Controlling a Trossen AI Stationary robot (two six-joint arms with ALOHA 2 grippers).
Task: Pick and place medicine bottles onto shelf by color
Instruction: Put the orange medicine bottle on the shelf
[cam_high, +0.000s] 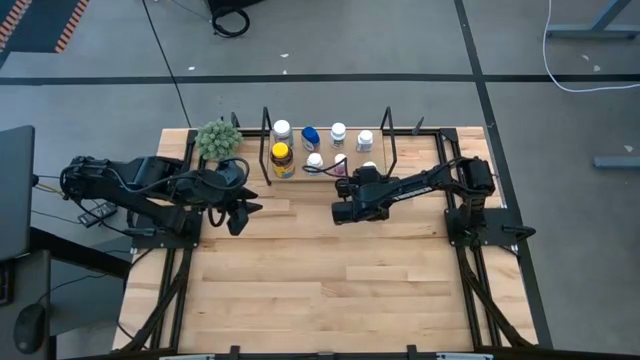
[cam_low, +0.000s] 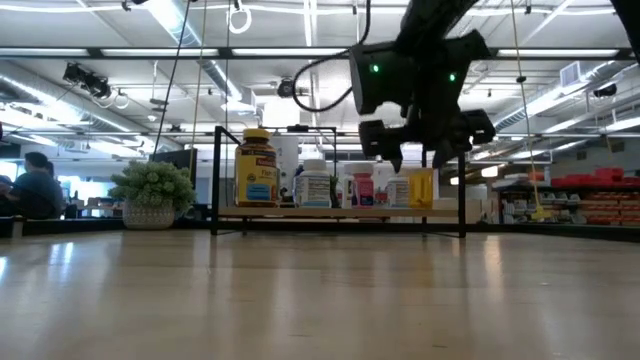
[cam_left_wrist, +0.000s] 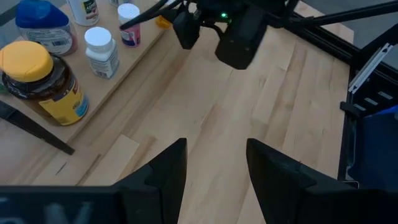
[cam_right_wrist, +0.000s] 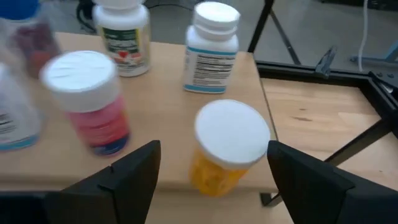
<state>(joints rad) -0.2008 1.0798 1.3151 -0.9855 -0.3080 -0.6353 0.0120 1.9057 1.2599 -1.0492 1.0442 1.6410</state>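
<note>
The low wooden shelf (cam_high: 300, 173) with black wire ends stands at the table's far edge and carries several bottles. Among them are an amber one with a yellow cap (cam_high: 283, 158), a blue one (cam_high: 310, 137) and small white ones (cam_high: 338, 133). My right gripper (cam_right_wrist: 214, 186) is open at the shelf's right end. Its fingers stand wide on either side of a small yellow bottle with a white cap (cam_right_wrist: 230, 146) and do not touch it. In the low view the right gripper (cam_low: 415, 150) hovers above that bottle (cam_low: 420, 188). My left gripper (cam_left_wrist: 214, 177) is open over bare tabletop near the shelf's left end (cam_high: 243, 212).
A green fuzzy plant ball (cam_high: 217, 139) sits left of the shelf. A pink-labelled bottle (cam_right_wrist: 87, 102) and a white bottle (cam_right_wrist: 211, 43) stand close to the yellow one. The shelf's black wire upright (cam_high: 388, 135) rises beside the right gripper. Open tabletop (cam_high: 320, 280) lies toward the near edge.
</note>
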